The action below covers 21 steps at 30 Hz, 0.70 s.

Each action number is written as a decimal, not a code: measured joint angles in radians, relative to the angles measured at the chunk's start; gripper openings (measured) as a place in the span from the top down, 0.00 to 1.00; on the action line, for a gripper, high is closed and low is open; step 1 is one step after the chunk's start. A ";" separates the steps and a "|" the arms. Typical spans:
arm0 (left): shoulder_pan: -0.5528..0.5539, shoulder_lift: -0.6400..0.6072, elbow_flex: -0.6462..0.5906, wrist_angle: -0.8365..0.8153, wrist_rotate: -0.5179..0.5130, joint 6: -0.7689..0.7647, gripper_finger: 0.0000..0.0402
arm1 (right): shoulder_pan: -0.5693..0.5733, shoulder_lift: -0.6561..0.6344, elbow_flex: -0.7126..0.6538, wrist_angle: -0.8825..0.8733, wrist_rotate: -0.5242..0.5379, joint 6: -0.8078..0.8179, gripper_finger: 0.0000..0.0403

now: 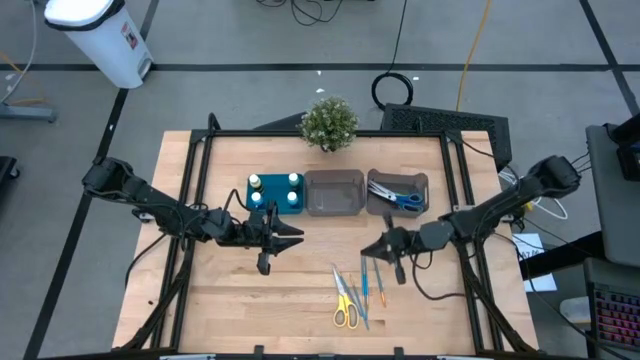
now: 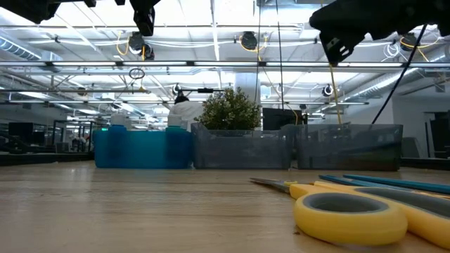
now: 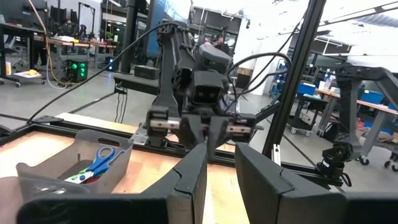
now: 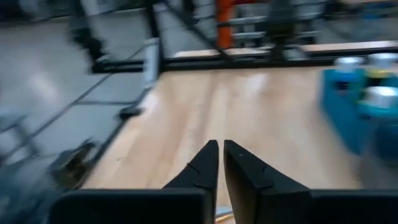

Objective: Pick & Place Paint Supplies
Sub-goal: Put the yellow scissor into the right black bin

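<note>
Near the teal tray (image 1: 276, 192), the left gripper (image 1: 290, 236) hovers, jaws narrowly parted, empty; its wrist view shows blue-handled scissors (image 3: 102, 160) binned. Right gripper (image 1: 377, 246): jaws nearly closed, empty.

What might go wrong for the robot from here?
The yellow scissors and thin blue sticks lie packed together, so grabbing one could drag the others. The left gripper and right gripper face each other mid-table and might bump. One bin already holds scissors, so more could snag.
</note>
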<state>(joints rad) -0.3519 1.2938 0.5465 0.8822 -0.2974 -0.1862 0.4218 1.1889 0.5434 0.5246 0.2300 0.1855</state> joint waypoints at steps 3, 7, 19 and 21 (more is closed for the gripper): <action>0.000 0.000 0.000 0.000 0.000 0.000 0.77 | 0.007 0.070 0.000 0.078 -0.131 -0.026 0.91; 0.000 0.000 0.000 -0.001 0.000 -0.016 0.77 | 0.044 0.166 0.000 0.234 -0.184 -0.095 0.79; -0.058 0.175 0.155 -0.104 0.141 -0.008 0.72 | 0.060 0.094 0.000 0.328 -0.178 -0.209 0.53; -0.069 0.222 0.242 -0.230 0.141 0.008 0.67 | 0.066 0.044 0.000 0.334 -0.179 -0.232 0.51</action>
<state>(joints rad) -0.4204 1.5156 0.7884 0.6517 -0.1562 -0.1778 0.4881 1.2326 0.5434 0.8585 0.0513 -0.0470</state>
